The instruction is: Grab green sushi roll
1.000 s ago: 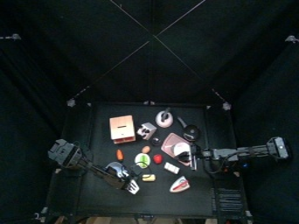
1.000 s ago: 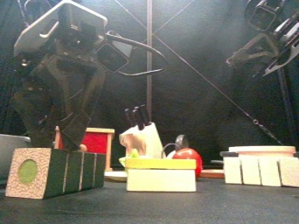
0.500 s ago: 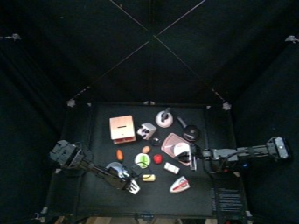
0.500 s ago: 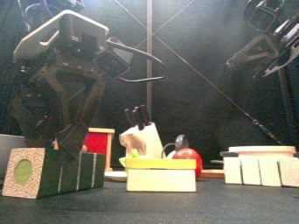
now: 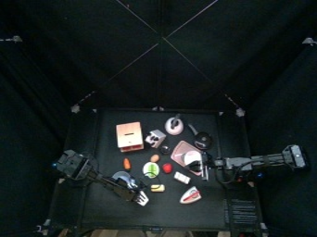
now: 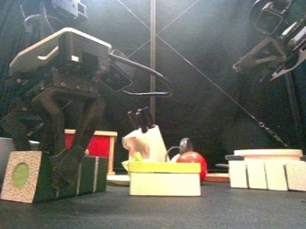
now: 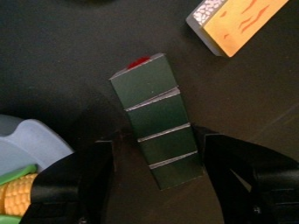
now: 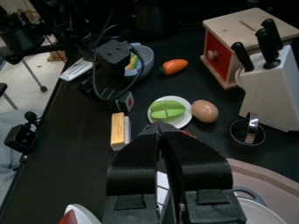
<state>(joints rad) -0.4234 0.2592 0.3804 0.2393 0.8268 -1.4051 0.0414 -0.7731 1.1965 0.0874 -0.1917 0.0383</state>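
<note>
The green sushi roll [image 7: 158,127] is a dark green segmented block lying flat on the black table. In the front view the roll [image 6: 36,176] shows a pale square end face with a green disc on it. My left gripper [image 7: 163,171] is open and low over it, one jaw on each side of the roll's near end. In the front view its fingers [image 6: 74,152] reach down around the roll. From above, the left gripper [image 5: 132,190] is at the table's front left. My right gripper [image 8: 165,131] is shut and empty, hovering at the table's right side [image 5: 206,165].
A bowl with corn [image 7: 21,179] lies close beside the left jaw, and an orange piece [image 7: 233,22] lies beyond the roll. A yellow-and-white block [image 6: 164,177], knife block [image 6: 146,141] and red box [image 6: 99,146] stand mid-table. A bright green oval piece [image 8: 170,109] and egg [image 8: 205,111] lie ahead of the right gripper.
My left gripper has come down from above the roll until its open jaws straddle it. The right arm has stayed still.
</note>
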